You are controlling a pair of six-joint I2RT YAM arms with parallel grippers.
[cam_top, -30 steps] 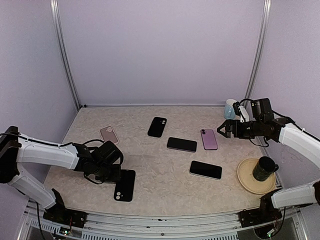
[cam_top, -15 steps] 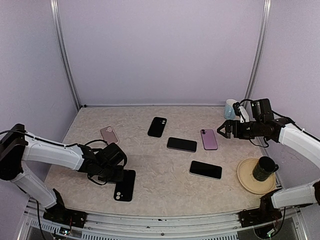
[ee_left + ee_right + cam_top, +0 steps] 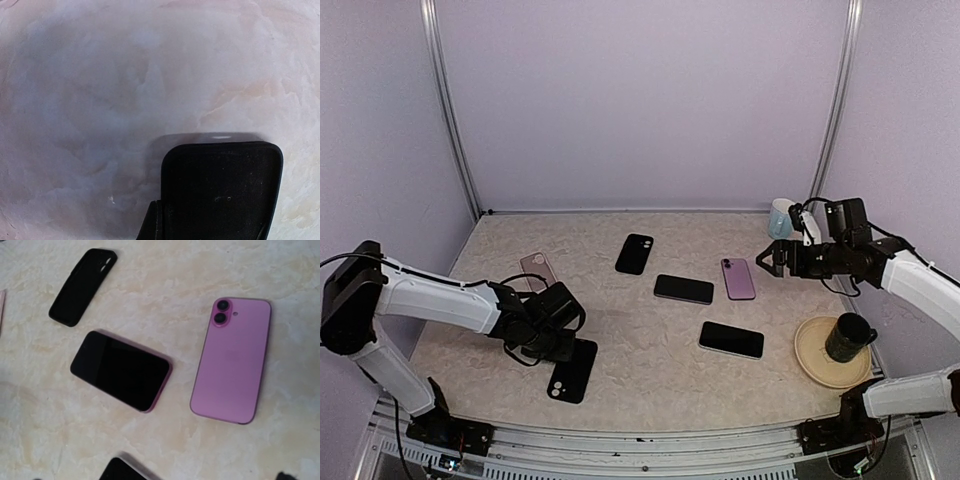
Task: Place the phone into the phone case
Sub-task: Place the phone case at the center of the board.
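Nothing is cased yet. The black case (image 3: 570, 370) is pinched by the closed left gripper (image 3: 564, 344); the right gripper (image 3: 765, 262) is held open near the pink phone (image 3: 738, 278).

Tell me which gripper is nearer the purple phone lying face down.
Right. The right gripper hovers just beside the purple phone, on its right in the top view. The left gripper is far off to the left, down at the black case near the front edge.

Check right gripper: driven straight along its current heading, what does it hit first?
Likely the purple phone, lying camera-side up just ahead of and below the open right gripper. Depth is unclear; it might land on bare table beside it.
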